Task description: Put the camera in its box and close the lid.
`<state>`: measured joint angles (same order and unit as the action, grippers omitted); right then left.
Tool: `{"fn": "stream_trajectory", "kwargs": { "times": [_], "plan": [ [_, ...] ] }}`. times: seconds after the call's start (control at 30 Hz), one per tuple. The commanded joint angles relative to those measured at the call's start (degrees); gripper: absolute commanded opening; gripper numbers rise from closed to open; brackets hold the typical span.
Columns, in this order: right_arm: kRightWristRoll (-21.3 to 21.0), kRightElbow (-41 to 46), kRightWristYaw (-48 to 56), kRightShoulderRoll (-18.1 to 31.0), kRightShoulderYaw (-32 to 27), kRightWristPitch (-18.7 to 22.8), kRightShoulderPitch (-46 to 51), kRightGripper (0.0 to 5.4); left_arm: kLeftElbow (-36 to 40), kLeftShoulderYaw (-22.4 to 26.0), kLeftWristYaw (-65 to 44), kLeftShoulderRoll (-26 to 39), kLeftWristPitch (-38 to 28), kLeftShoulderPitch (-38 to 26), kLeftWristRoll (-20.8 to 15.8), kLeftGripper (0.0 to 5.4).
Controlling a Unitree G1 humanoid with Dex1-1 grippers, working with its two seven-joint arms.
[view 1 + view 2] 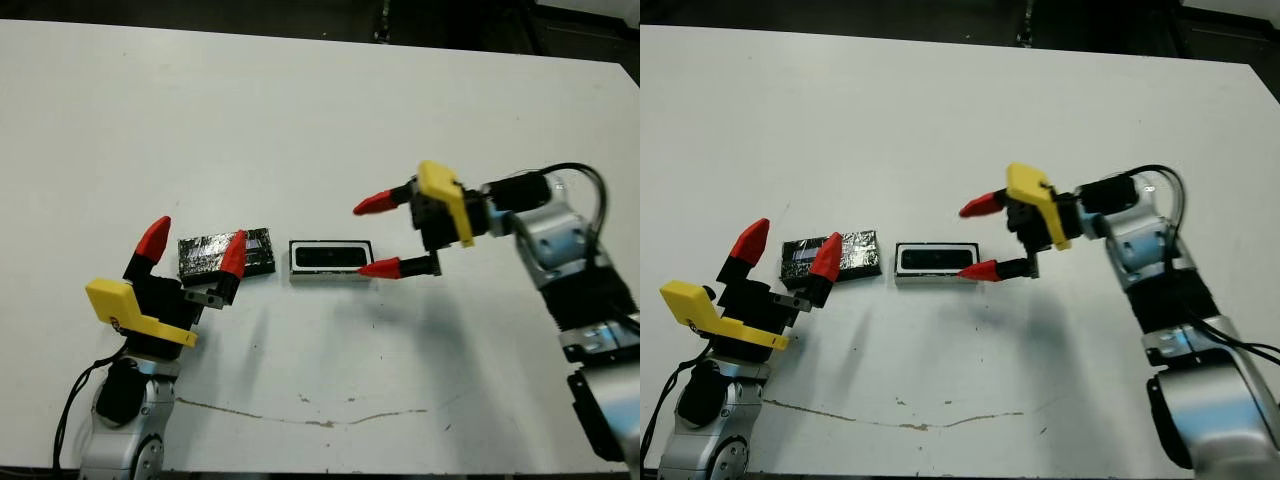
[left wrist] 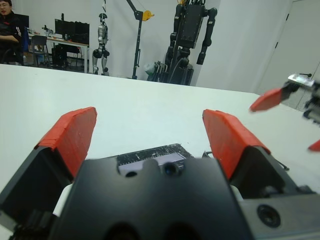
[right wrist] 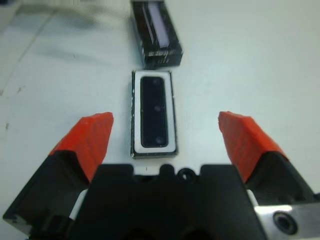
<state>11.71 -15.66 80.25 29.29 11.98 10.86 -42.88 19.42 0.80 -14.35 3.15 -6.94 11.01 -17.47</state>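
The camera (image 1: 328,259) is a slim black bar lying inside the box (image 1: 331,276), a shallow white-lined tray at mid-table. The lid (image 1: 212,254), a speckled black panel, lies flat on the table just left of the box. My left gripper (image 1: 195,245) is open over the lid's near edge, and one red fingertip covers part of the lid. My right gripper (image 1: 365,238) stands open at the box's right end, holding nothing. The right wrist view looks along the box (image 3: 136,120) with the camera (image 3: 153,110) in it and the lid (image 3: 156,34) beyond.
A thin brown scratch (image 1: 300,418) runs across the white table near its front edge. Beyond the table's far side, the left wrist view shows robot stands (image 2: 190,35), desks and a seated person (image 2: 7,30).
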Motion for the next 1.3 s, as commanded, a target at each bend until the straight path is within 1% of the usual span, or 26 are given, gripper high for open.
{"fn": "stream_trajectory", "kwargs": {
  "times": [0.03, 0.07, 0.1, 0.17, 0.23, 0.3, 0.4, 0.47, 0.53, 0.57, 0.63, 0.67, 0.7, 0.77, 0.83, 0.9, 0.97, 1.03, 1.1, 1.17, 1.23, 1.3],
  "plan": [
    [2.77, 4.06, -0.11, 3.07, -2.89, 3.19, 1.05, 5.37, -0.34, -0.36, -0.18, 0.36, 0.15, 0.30, 0.85, 5.40],
    [3.47, 5.16, -0.52, 3.50, -3.60, 3.96, 1.29, 5.37, -0.40, -0.38, -0.31, 0.29, 0.08, 0.29, 0.66, 5.40],
    [5.04, 6.62, -1.47, 3.70, -5.20, 5.18, 2.18, 5.37, -0.28, -0.39, -0.29, 0.28, 0.26, 0.36, 0.54, 5.40],
    [7.70, 9.65, -4.53, 3.57, -8.73, 6.32, 5.12, 5.37, -0.18, -0.39, -0.20, 0.27, 0.42, 0.44, 0.47, 5.40],
    [9.62, 14.58, -10.36, 3.30, -12.53, 9.19, 9.51, 5.37, -0.18, -0.33, -0.12, 0.31, 0.32, 0.49, 0.58, 5.40],
    [11.01, 20.62, -17.85, 1.82, -16.61, 11.32, 15.78, 5.38, -0.26, -0.15, -0.16, 0.57, -0.03, 0.51, 0.94, 5.40],
    [13.79, 28.60, -27.54, -1.32, -21.52, 13.71, 25.75, 5.09, -0.01, 0.50, -0.63, 1.91, 0.24, 0.35, 1.48, 5.40],
    [15.06, 32.42, -31.70, -2.82, -23.95, 13.50, 32.17, 4.80, 0.22, 1.52, -1.80, 3.87, 0.53, -0.56, 1.29, 5.40],
    [15.69, 34.01, -35.42, -5.72, -26.50, 10.62, 38.47, 4.50, 1.16, 2.89, -3.54, 6.85, 1.63, -1.86, 0.88, 5.40],
    [15.33, 33.74, -36.85, -7.47, -27.45, 7.75, 41.19, 4.36, 2.06, 3.64, -4.68, 8.72, 2.94, -2.58, 0.24, 5.40],
    [13.91, 32.82, -39.91, -10.65, -28.74, 2.12, 45.89, 4.06, 3.93, 5.29, -7.51, 12.84, 6.45, -4.31, -2.38, 5.40],
    [14.03, 32.35, -40.92, -12.04, -29.24, 0.14, 47.62, 3.90, 4.59, 6.06, -8.93, 14.80, 8.00, -5.20, -3.70, 5.40],
    [15.14, 31.93, -41.65, -13.62, -29.80, -1.24, 49.17, 3.75, 4.95, 6.83, -10.57, 16.93, 9.36, -6.30, -4.84, 5.40],
    [18.67, 31.76, -43.00, -16.99, -30.65, -2.18, 52.08, 3.39, 5.21, 8.13, -13.75, 21.60, 11.48, -8.87, -5.49, 5.40],
    [20.39, 31.48, -43.17, -19.33, -30.66, -4.18, 54.62, 3.12, 4.46, 8.79, -17.93, 27.63, 12.76, -12.46, -4.00, 5.40],
    [20.74, 31.57, -43.81, -20.29, -30.30, -4.98, 56.13, 2.78, 2.55, 8.51, -23.06, 33.78, 13.45, -16.32, -2.23, 5.40],
    [20.82, 32.06, -44.76, -20.54, -29.80, -4.56, 56.74, 2.49, -1.40, 6.90, -30.68, 40.15, 15.49, -21.79, -2.35, 5.40],
    [20.87, 31.39, -44.66, -20.43, -29.33, -4.81, 56.59, 2.19, -6.61, 4.28, -38.56, 44.64, 15.29, -28.00, -1.88, 5.40],
    [21.27, 31.19, -44.88, -20.29, -28.86, -4.25, 56.63, 1.84, -12.90, 0.59, -46.79, 46.75, 14.49, -35.12, -1.34, 5.40],
    [21.43, 31.12, -45.21, -20.07, -28.39, -3.85, 56.61, 1.58, -18.10, -3.51, -54.34, 47.93, 15.65, -41.99, -0.68, 5.40],
    [21.87, 31.13, -45.76, -19.80, -28.10, -3.11, 56.54, 1.23, -22.16, -7.07, -60.74, 47.87, 17.27, -47.68, -0.12, 5.40],
    [22.22, 31.13, -46.05, -19.49, -27.91, -2.69, 56.42, 0.96, -26.61, -9.63, -66.08, 46.67, 16.58, -51.74, 0.41, 5.40]
  ]
}}
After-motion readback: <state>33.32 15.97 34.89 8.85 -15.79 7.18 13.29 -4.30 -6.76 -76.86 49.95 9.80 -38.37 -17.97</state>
